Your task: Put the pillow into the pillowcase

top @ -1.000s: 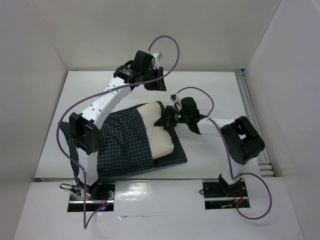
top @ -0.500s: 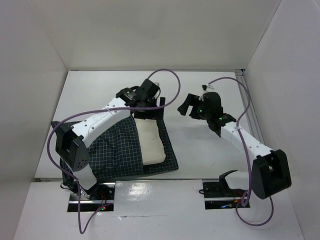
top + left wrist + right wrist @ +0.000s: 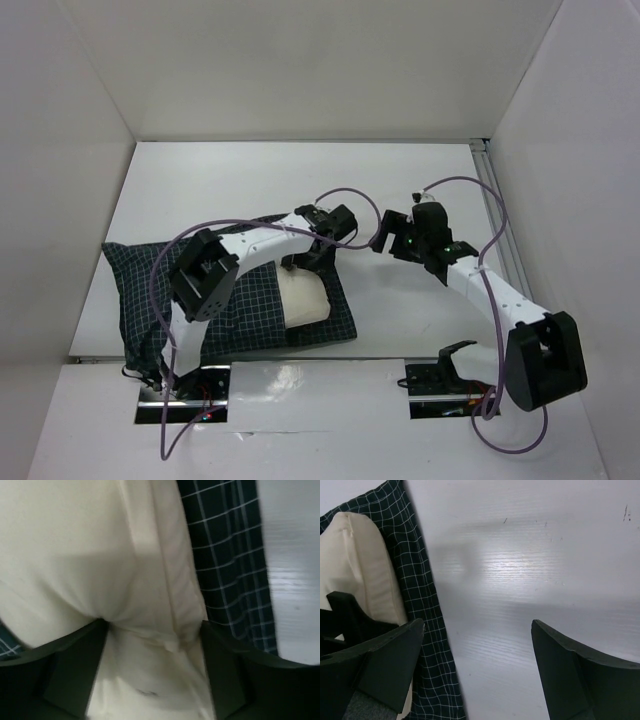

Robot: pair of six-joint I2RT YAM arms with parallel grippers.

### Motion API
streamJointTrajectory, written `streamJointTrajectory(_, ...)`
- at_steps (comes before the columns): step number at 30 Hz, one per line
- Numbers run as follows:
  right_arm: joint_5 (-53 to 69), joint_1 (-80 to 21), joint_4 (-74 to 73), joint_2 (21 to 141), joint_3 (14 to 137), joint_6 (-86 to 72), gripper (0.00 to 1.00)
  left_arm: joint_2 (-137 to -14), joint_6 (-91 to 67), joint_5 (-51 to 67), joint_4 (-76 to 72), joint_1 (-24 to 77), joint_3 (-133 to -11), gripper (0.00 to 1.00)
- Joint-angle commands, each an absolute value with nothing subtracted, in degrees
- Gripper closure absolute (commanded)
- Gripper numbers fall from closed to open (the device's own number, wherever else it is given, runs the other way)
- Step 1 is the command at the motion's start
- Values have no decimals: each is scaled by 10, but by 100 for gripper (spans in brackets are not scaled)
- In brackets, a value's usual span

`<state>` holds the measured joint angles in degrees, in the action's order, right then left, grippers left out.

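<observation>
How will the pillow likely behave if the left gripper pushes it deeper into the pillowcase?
Probably soft: the pillow dents and creases between the left gripper's wide-apart fingers. Its edge looks folded, so it would likely buckle rather than slide stiffly. The pillowcase lies limp and wrinkled, so it may drag along with the push.

1. The pillowcase (image 3: 170, 290) lies on the table (image 3: 420, 180), left of centre, near the front edge.
2. The pillow (image 3: 303, 300) lies partly inside it, with its right end out of the mouth and resting on the lower flap.
3. The left gripper (image 3: 312, 257) is over the pillow's far exposed end.
4. The right gripper (image 3: 384, 238) is over bare table, just right of the pillowcase.
</observation>
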<state>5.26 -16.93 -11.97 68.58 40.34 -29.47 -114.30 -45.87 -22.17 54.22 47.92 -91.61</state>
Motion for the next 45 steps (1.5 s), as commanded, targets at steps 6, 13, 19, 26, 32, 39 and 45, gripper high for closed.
streamJointTrajectory(6,73,-168,-119,662,410,-251,5,-1045,-402,-224,585,460,-985,100)
streamJointTrajectory(13,201,-193,-54,721,471,-234,8,-826,-316,30,461,334,-933,100)
streamJointTrajectory(19,151,-331,-67,775,583,-202,18,-740,-302,244,367,220,-832,100)
streamJointTrajectory(26,204,-380,19,861,636,-242,30,-694,-302,354,323,147,-769,100)
streamJointTrajectory(32,256,-419,65,992,700,-278,23,-681,-309,413,309,106,-764,100)
streamJointTrajectory(39,286,-477,132,1105,771,-326,19,-664,-321,443,292,84,-759,100)
streamJointTrajectory(45,150,-486,120,1163,805,-366,97,-658,-326,465,280,79,-740,100)
